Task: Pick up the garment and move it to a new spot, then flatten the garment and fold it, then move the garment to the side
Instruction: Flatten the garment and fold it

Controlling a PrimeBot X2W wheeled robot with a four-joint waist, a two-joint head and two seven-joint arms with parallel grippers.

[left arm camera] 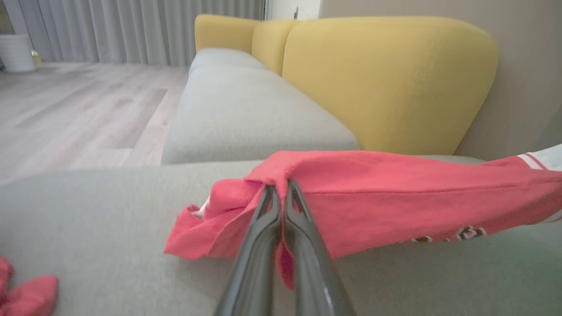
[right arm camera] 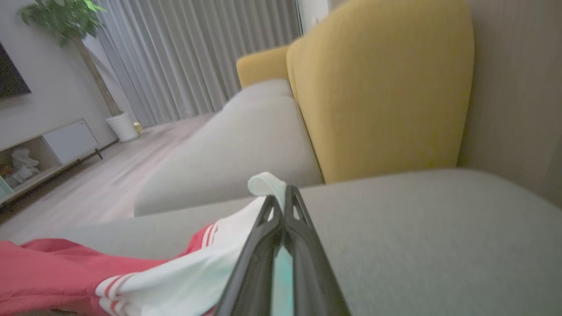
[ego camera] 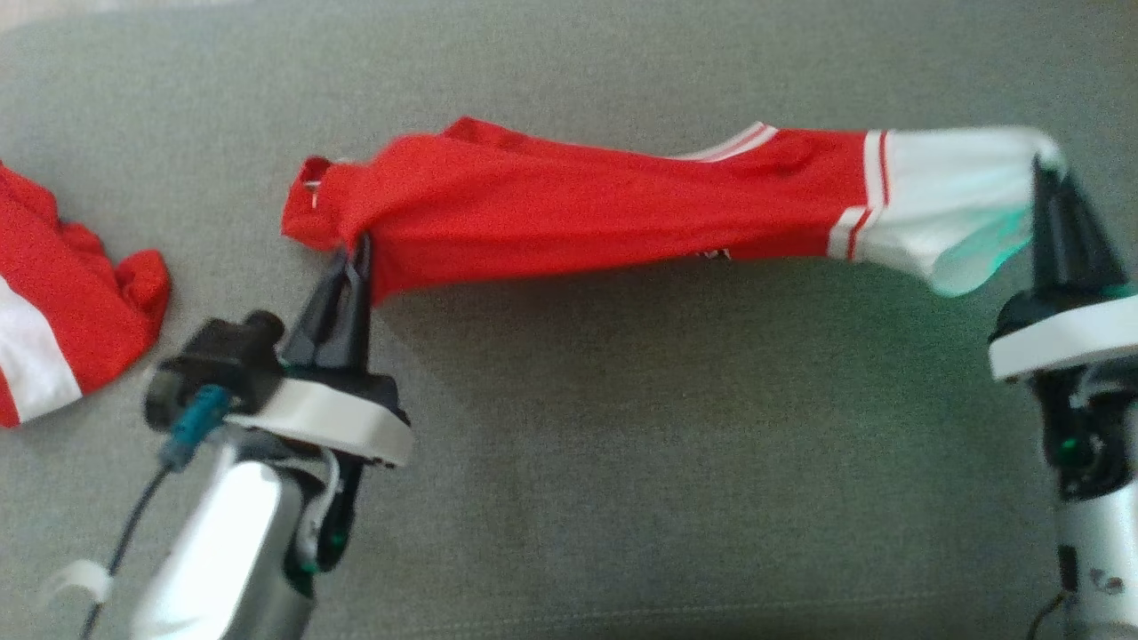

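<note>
While both arms reach forward over the grey sofa seat point(ego camera: 622, 462), each one is clenched on an end of the same garment. Nearest on the left, the left gripper point(ego camera: 354, 251) has its 2 dark fingers point(left arm camera: 259, 245) pressed together on a bunched fold of red cloth. On the right, the right gripper point(ego camera: 1045, 178) is shut too, its fingers point(right arm camera: 307, 263) pinching only a small curl of the white sleeve edge.

Between them the red and white jersey point(ego camera: 578, 209) hangs stretched above the seat, gathered into a narrow band and not spread flat, with its middle sagging towards the cushion. I judge this to be the carrying step, with flattening and folding not yet done.

The weak point looks to be the right grasp: so little white cloth sits between those fingers that pulling the arms further apart could tug it free and drop that end. The left grasp seems to hold several layers at once, so laying the jersey down from here may leave it twisted and creased.

Off to the left, a 2nd red and white garment point(ego camera: 62, 302) lies crumpled on the seat; a move that way could drag the jersey over it. Beyond stands the yellow backrest point(left arm camera: 386, 79).
</note>
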